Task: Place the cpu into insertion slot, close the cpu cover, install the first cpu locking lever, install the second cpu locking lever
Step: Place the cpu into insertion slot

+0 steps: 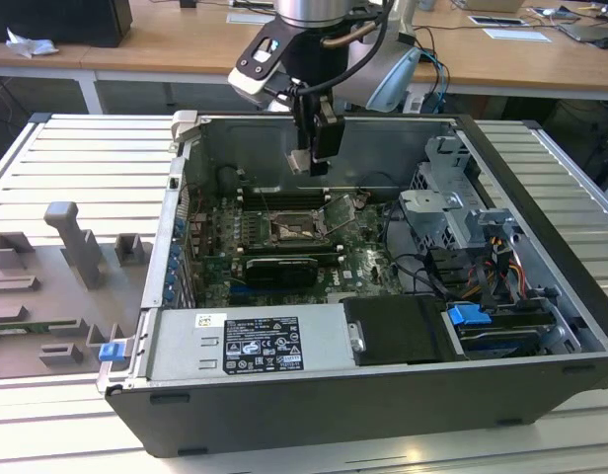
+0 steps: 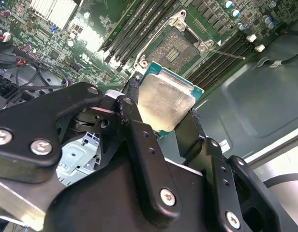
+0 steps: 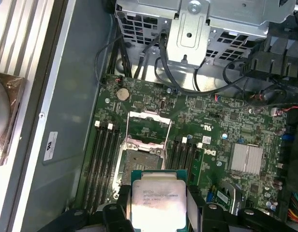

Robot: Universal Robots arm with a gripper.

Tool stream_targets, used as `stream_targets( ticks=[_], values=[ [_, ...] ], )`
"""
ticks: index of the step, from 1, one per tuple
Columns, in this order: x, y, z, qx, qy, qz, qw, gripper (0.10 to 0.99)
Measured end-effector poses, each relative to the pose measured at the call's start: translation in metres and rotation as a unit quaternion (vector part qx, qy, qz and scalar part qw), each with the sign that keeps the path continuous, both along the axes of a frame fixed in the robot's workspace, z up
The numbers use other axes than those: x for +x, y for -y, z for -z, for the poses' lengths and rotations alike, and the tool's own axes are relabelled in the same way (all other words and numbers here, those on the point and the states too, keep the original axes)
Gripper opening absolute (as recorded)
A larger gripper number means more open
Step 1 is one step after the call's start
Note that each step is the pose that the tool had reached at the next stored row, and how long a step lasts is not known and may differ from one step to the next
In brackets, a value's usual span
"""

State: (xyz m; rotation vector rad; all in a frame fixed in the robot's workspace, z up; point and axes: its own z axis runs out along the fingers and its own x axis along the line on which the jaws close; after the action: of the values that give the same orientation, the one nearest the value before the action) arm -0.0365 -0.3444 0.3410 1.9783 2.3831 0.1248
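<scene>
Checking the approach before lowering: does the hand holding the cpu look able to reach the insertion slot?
Probably yes. The hand grips the cpu above the insertion slot, whose cpu cover looks swung open, and nothing appears to lie between them.

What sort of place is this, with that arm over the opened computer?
Probably a robotics lab or test workshop: an open computer case sits on a slatted metal table, office desks with papers stand behind, and the gripper holds the cpu above the motherboard.
</scene>
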Motion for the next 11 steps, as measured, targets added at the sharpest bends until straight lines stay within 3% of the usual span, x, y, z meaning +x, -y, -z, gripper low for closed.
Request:
stream_targets(
  ticks=[6,11],
  values=[
    [0.0000,0.0000,0.0058,-0.0001,-0.0001,0.043,0.9991,0.541],
    [0.0000,-0.0001,0.0148,-0.0006,-0.0001,0.050,0.9987,0.541]
  ],
)
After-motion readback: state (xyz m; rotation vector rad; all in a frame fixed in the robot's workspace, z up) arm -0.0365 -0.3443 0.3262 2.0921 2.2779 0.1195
